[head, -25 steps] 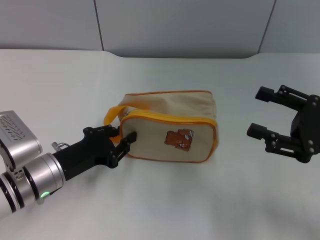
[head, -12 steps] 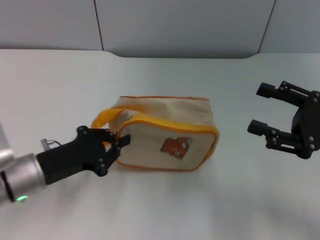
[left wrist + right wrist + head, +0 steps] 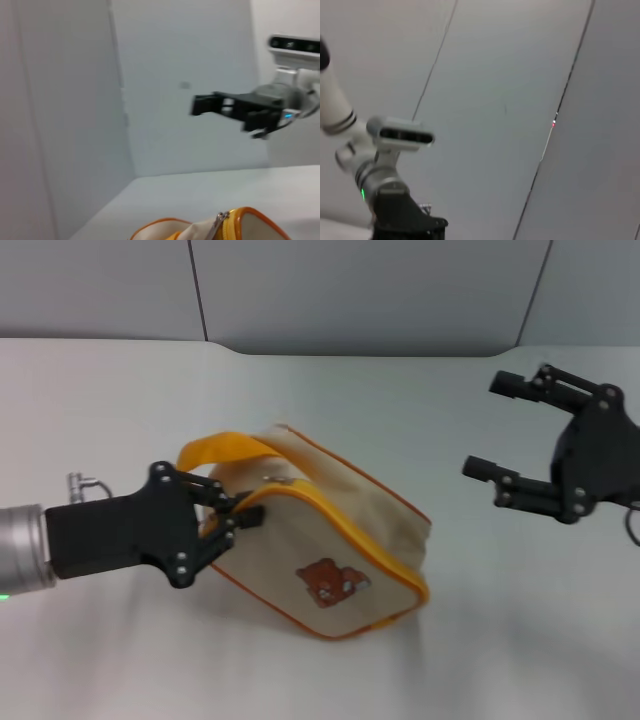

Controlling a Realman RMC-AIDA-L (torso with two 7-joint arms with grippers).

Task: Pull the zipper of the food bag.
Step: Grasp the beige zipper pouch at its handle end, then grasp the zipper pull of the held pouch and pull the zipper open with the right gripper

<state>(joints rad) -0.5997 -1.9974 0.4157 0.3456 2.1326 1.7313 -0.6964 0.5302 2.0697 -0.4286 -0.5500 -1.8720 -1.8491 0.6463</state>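
The beige food bag [image 3: 300,540] with a brown bear picture [image 3: 326,582] lies tilted on the white table, its left end raised. Its yellow-orange zipper [image 3: 340,525] runs along the top front edge. The yellow loop handle [image 3: 222,450] arches over the left end. My left gripper [image 3: 232,510] is shut on the bag's left end, just under the handle. In the left wrist view the bag's top [image 3: 250,225] and the silver pull tab [image 3: 218,222] show at the bottom. My right gripper [image 3: 484,426] is open and empty, held in the air right of the bag, apart from it.
The white table [image 3: 120,390] runs back to a grey panelled wall [image 3: 350,290]. The left wrist view shows my right gripper [image 3: 202,105] farther off. The right wrist view shows the left arm [image 3: 395,210] against the wall.
My left gripper has pulled the bag's left end up and left. The bag has swung round and now lies slanted. My right gripper has moved up and a little toward the bag.
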